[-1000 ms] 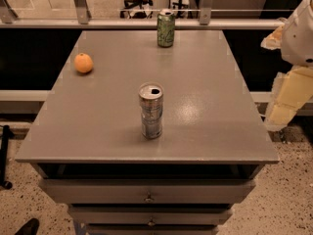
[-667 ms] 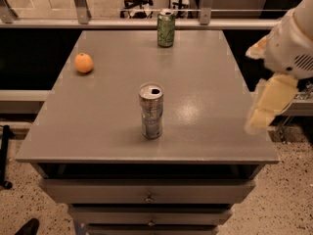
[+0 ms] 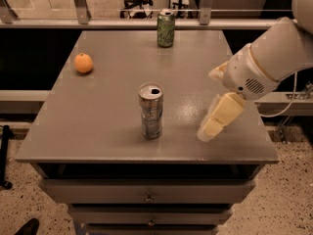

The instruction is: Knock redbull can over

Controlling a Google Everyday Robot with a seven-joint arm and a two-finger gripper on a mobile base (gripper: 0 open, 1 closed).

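The redbull can (image 3: 151, 110) stands upright near the middle of the grey table (image 3: 98, 116), a little toward the front edge, its pull-tab top facing up. The gripper (image 3: 217, 116) hangs low over the table's right front part, to the right of the can and apart from it, with only bare tabletop between them. The gripper is open. A green can (image 3: 166, 28) stands upright at the far edge, and an orange (image 3: 83, 62) lies at the far left, both well apart from the redbull can. Drawers (image 3: 146, 192) sit under the tabletop. Counted: two cans, one orange, one gripper.
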